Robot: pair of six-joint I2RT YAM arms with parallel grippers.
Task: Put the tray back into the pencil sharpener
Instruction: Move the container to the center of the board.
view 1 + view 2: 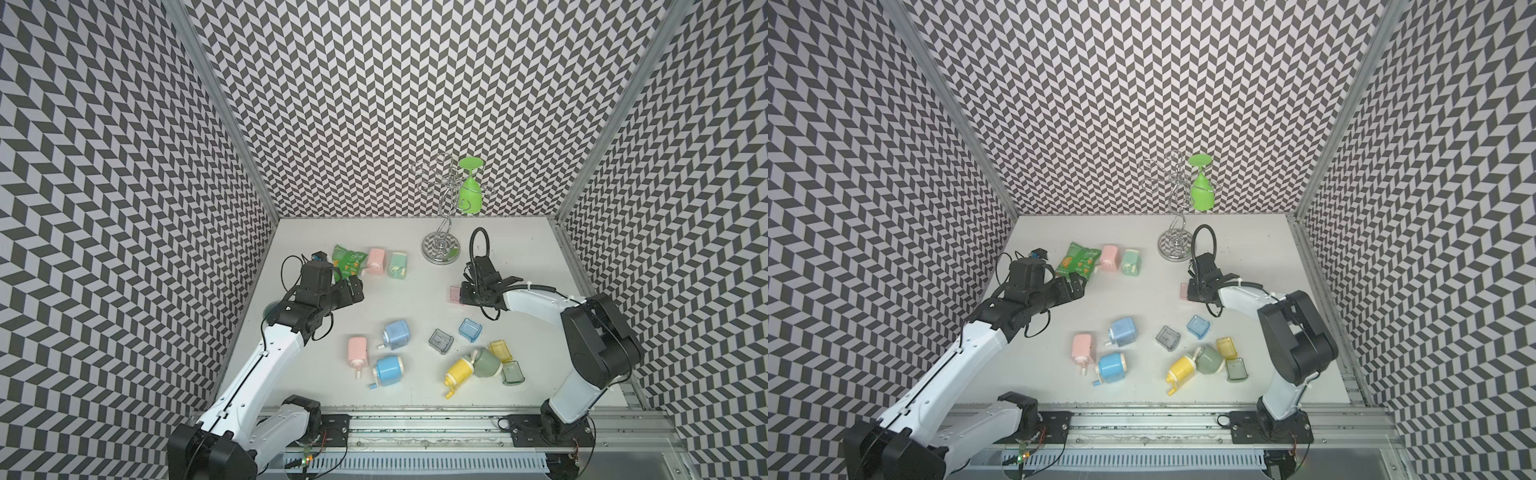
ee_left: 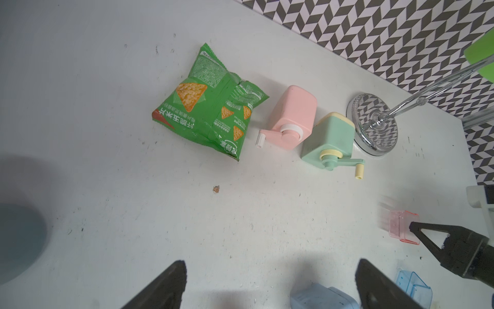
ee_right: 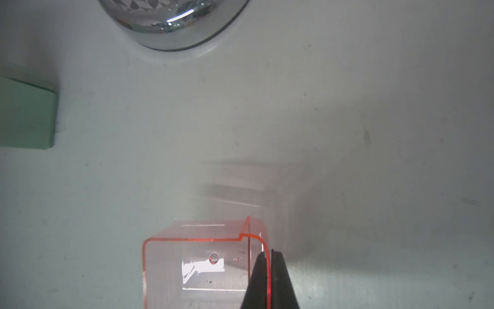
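A clear pink tray (image 3: 197, 267) rests on the white table, right of centre in both top views (image 1: 455, 294) (image 1: 1183, 291). My right gripper (image 3: 268, 254) is shut on one side wall of it, one finger inside and one outside. A pink pencil sharpener (image 1: 376, 262) lies at the back left beside a mint one (image 1: 397, 264). Another pink pencil sharpener (image 1: 358, 351) lies near the front. My left gripper (image 1: 357, 289) hangs open over bare table by the snack bag, with nothing between its fingers (image 2: 171, 283).
A green snack bag (image 1: 347, 259) lies at the back left. A chrome rack (image 1: 440, 247) holding a green cup (image 1: 469, 195) stands behind the pink tray. Blue (image 1: 397, 334), yellow (image 1: 457, 372) and grey-green (image 1: 486, 363) sharpeners and several loose trays (image 1: 440, 341) crowd the front.
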